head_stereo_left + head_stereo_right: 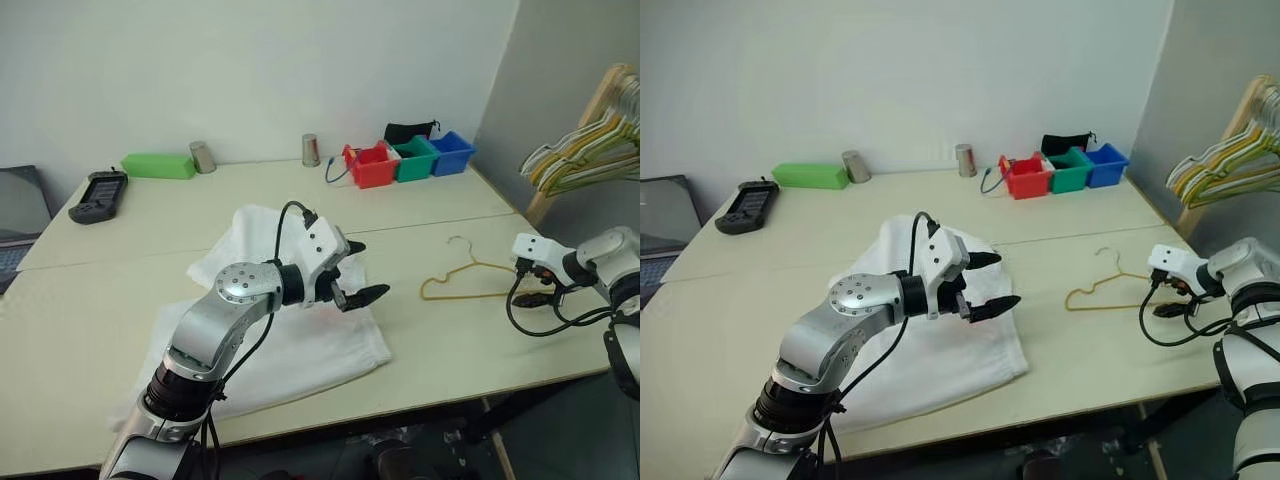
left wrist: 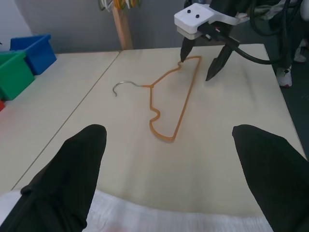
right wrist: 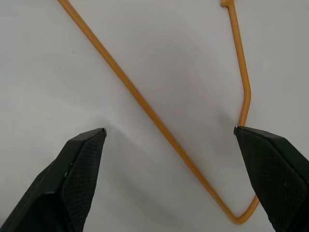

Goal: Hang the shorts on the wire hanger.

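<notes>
White shorts (image 1: 300,350) lie mostly flat on your table (image 1: 120,300), left of centre. Your left gripper (image 1: 357,271) hovers over them, fingers spread, holding nothing. To the right, the wire hanger (image 1: 465,285) lies flat; your right gripper (image 2: 205,63) straddles its end, fingers apart.

wrinkled white cloth shorts (image 1: 300,345), thin orange wire hanger (image 1: 468,283), matt table (image 1: 440,340)

We see soft, even indoor light with no glare. Faint shadows lie under the wire hanger (image 3: 159,130). Focus stays sharp.
</notes>
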Available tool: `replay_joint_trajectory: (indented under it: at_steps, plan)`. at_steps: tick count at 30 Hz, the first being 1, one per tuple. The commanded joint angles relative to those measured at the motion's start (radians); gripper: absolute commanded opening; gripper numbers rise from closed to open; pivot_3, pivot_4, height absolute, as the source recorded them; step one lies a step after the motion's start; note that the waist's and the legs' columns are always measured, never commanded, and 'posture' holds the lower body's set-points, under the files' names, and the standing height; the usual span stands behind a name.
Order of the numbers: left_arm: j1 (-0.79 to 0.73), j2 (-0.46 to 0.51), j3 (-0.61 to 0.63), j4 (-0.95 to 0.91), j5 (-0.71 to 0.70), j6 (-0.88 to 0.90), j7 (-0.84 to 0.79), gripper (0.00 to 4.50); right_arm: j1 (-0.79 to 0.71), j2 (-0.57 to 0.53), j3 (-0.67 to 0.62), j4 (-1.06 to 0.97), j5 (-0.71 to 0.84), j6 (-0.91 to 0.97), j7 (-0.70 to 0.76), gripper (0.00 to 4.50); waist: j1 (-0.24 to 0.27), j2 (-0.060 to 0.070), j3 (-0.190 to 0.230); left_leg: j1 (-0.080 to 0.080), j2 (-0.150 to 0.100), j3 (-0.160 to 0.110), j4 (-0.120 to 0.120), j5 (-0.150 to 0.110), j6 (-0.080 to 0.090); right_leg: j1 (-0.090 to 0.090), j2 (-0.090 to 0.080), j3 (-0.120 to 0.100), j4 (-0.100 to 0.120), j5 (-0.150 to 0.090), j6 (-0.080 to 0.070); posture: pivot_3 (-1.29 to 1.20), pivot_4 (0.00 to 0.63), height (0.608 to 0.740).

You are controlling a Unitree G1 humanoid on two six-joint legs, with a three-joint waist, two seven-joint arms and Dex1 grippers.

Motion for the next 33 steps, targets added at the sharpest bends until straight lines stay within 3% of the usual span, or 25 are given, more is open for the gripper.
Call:
replay_joint_trajectory:
  at_steps: [1,9,16,26,33]
  plan:
    - [-0.017,0.007,0.038,-0.043,-0.029,0.012,0.005,4.50,0.002,0.002,-0.035,0.009,0.010,0.038,-0.005,3.69,0.006,0.000,0.000,0.000,0.000,0.000,0.000,0.000,0.000,0.000,0.000,0.000,0.000,0.000,0.000,-0.04,0.043,0.740]
    - [-0.012,0.015,0.047,-0.065,-0.056,0.038,0.011,4.50,0.015,0.013,-0.072,0.014,0.024,0.113,0.058,1.67,0.020,0.001,0.001,0.000,0.000,0.000,0.000,0.000,0.000,0.000,0.000,0.000,0.000,0.000,0.000,-0.02,0.045,0.740]
    - [-0.021,0.013,0.044,-0.067,-0.061,0.049,0.021,4.50,0.022,0.037,-0.097,0.014,0.027,0.146,0.024,0.07,0.019,0.000,0.000,0.000,0.000,0.000,0.000,0.000,0.000,0.000,0.000,0.000,0.000,0.000,0.000,-0.02,0.046,0.740]
    - [-0.010,0.022,0.052,-0.078,-0.068,0.055,0.031,4.50,-0.005,0.064,-0.131,0.013,0.055,0.229,0.074,0.03,0.019,0.000,0.001,0.001,0.000,0.000,0.000,0.000,0.000,0.001,0.000,0.000,0.000,0.000,0.000,-0.01,0.042,0.740]
    - [0.002,0.009,0.040,-0.088,-0.076,0.054,0.047,4.50,-0.045,0.113,-0.254,0.012,0.173,0.519,0.109,0.03,0.021,0.000,0.001,0.001,0.000,-0.001,0.000,0.000,0.000,0.001,0.000,0.000,0.000,0.000,0.000,-0.02,0.028,0.740]
